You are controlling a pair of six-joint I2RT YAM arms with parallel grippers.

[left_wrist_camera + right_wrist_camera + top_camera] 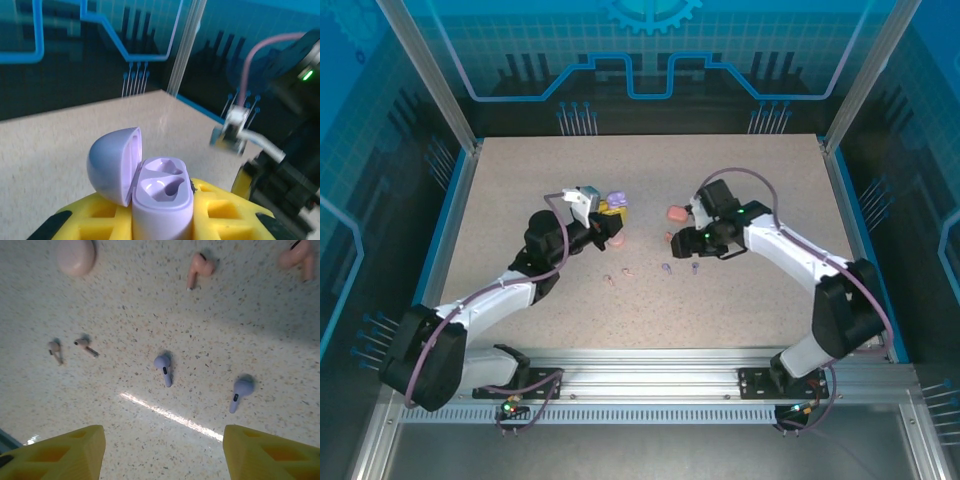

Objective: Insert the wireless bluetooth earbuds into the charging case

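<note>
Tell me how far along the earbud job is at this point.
Done: the purple case sits open, both wells empty, clamped between the left fingers. In hand: the open right fingers hang above the two purple buds. Left: all six buds lie on the table, including the coral pair and beige pair, so no insertion yet.

Glossy plastic case [161, 202], matt speckled tbl [150, 305]

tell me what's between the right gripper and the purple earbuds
Nothing: the right wrist view shows bare speckled table between the right gripper and the purple earbuds.
</note>
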